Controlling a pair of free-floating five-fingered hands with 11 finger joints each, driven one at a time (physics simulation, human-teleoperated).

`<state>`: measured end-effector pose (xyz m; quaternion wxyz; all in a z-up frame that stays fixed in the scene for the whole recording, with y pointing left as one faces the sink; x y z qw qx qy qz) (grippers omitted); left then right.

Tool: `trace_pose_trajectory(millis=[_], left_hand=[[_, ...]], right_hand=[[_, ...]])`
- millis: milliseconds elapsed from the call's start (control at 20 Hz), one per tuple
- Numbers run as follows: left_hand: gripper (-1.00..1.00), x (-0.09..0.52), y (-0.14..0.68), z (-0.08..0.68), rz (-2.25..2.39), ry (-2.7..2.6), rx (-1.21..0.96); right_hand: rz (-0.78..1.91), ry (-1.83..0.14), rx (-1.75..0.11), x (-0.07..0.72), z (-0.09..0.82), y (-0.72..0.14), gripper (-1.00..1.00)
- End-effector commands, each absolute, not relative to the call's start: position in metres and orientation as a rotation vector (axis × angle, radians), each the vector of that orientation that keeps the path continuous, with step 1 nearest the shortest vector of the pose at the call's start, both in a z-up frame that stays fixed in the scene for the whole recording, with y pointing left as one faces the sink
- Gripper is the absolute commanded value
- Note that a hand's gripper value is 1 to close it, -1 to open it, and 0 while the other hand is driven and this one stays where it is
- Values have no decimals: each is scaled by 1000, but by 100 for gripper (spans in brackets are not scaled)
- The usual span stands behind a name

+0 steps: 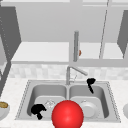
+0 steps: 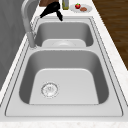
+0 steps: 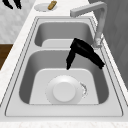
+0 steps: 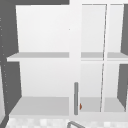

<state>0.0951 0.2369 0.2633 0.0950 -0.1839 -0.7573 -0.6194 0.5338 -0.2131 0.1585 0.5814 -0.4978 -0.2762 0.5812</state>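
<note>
Plate (image 3: 64, 91), white, round, lies upside-down-looking on the floor of the right sink basin (image 3: 30, 75), partly covering the drain; in front view the same plate (image 1: 88, 109) sits at the basin's front, partly hidden by a big red ball (image 1: 67, 114) at the picture's lower middle. Right hand (image 1: 91, 83) hovers above the back of the right basin, just right of the faucet (image 1: 75, 70) spout, well above the plate and not touching it. In right side view the right hand (image 3: 83, 53) hangs near the faucet base, one finger or thumb pointing down toward the basin, the rest stretched out; fingers look loose, grasping nothing. In left side view it (image 2: 52, 10) shows at the far basin's back rim.

Left hand (image 1: 38, 110) is in the air in front of the counter, outside the sink, fingers seem curled downward, nothing seen in them. In left side view the left basin's drain (image 2: 49, 89) shows on a bare floor.

Counter left of the sink: a bowl (image 1: 3, 110) with something brownish in it. Right side view shows a small plate (image 3: 43, 7) with a brown piece of food at the far end. Left side view shows a dish (image 2: 80, 8) with a red fruit and a brownish item, next to a bottle (image 2: 65, 4). Open wall cabinet (image 4: 42, 55) above, shelves pale, vertical handle (image 4: 76, 98) on a door edge, a small orange thing (image 4: 80, 106) on the lower shelf behind it.
</note>
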Motion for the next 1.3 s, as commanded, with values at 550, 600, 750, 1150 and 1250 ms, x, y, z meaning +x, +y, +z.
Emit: trace_pose_trajectory(millis=[550,600,750,1150,1250], left_hand=[[0,95,237,263,-1836,-2245,-545],[0,95,237,263,-1836,-2245,-545],[0,95,237,263,-1836,-2245,-545],[0,95,237,263,-1836,-2245,-545],[0,95,237,263,-1836,-2245,-545]], right_hand=[[1375,-675,-1179,494,159,-223,-100],[1371,-700,-1153,490,158,-226,-100],[1387,-751,-1084,479,156,-225,-100],[1359,-837,-949,450,153,-227,-100],[1351,-856,-911,441,155,-227,-100]])
